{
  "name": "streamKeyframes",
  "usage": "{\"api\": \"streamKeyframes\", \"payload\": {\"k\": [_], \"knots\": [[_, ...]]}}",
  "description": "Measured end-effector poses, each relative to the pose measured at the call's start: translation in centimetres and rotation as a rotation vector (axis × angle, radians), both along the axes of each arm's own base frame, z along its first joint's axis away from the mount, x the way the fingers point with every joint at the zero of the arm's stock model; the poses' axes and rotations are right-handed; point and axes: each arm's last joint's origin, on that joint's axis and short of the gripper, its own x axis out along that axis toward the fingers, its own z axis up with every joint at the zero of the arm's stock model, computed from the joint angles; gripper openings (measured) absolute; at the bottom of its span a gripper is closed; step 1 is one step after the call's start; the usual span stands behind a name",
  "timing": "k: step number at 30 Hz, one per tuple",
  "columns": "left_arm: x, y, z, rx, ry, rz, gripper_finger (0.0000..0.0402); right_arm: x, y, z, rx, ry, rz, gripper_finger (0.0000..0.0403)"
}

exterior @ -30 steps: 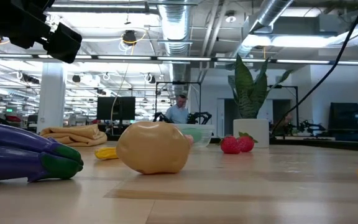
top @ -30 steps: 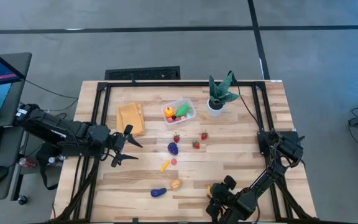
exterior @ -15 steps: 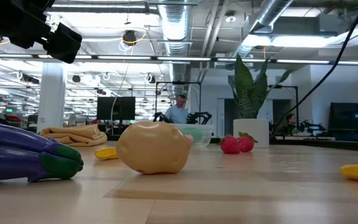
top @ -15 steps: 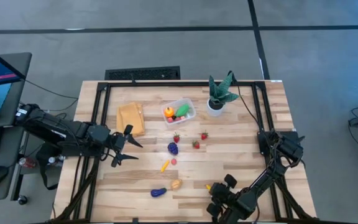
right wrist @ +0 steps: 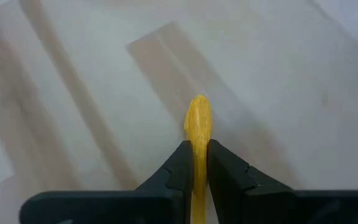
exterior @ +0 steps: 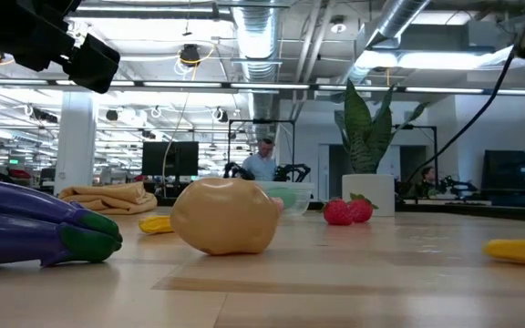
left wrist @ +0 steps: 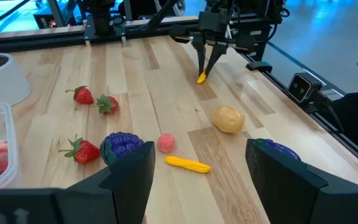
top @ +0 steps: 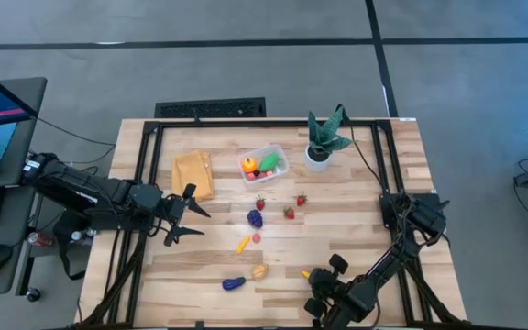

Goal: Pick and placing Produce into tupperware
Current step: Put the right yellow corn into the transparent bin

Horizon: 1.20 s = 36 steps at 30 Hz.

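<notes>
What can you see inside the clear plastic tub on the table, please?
The tupperware holds an orange piece, a green piece and something small and red between them. Anything underneath them is covered.

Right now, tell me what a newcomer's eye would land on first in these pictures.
The right gripper, low at the table's near edge, is shut on a small yellow piece. Mid-table lies the loose produce: purple grapes, strawberries, a tan potato-like piece and a dark eggplant, with the clear tupperware partly filled behind them, beside a potted plant. The left gripper hangs open at the left side.
</notes>
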Motion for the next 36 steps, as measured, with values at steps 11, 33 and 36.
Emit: {"api": "streamKeyframes", "payload": {"k": [11,33,36], "knots": [[0.0,0.0,0.0,0.000,0.000,0.000,0.0243,1.0,-1.2,-0.1,-0.092,-0.016,0.019,0.0018],[0.0,0.0,0.0,0.000,0.000,0.000,0.0243,2.8,-3.8,0.3,-0.287,-0.040,0.013,0.0022],[0.0,0.0,0.0,0.000,0.000,0.000,0.0243,2.7,-3.9,0.4,-0.310,-0.041,0.012,0.0020]]}}
